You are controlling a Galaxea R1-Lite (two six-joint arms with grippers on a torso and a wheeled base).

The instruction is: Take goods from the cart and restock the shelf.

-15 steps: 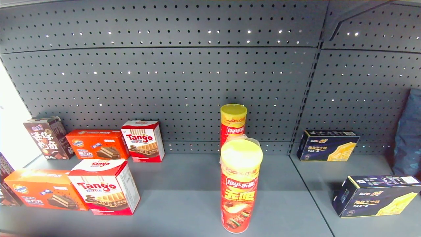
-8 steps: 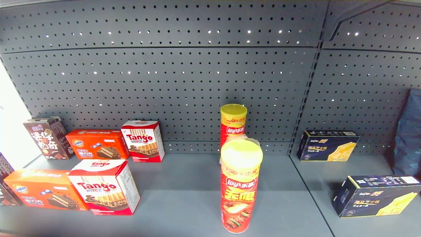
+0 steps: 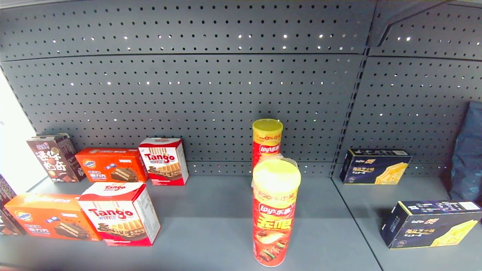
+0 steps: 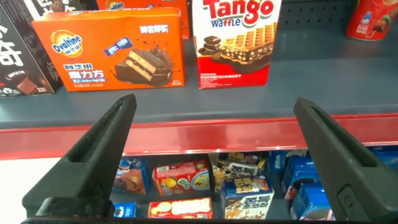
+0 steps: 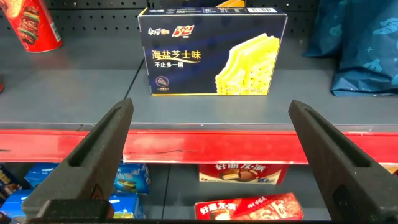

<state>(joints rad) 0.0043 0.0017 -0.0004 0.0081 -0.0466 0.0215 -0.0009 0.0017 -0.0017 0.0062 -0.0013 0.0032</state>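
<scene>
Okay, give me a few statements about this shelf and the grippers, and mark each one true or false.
1. The front chip can and the rear chip can both stand upright on the shelf. True.
2. The left gripper is shut on a box. False: it is open and empty, in front of the shelf edge.
3. The rear dark blue box and the front dark blue box sit to the cans' right. True.
4. The front orange box lies on top of the front wafer box. False: it stands beside that box on the shelf.
5. The right gripper is open. True.
</scene>
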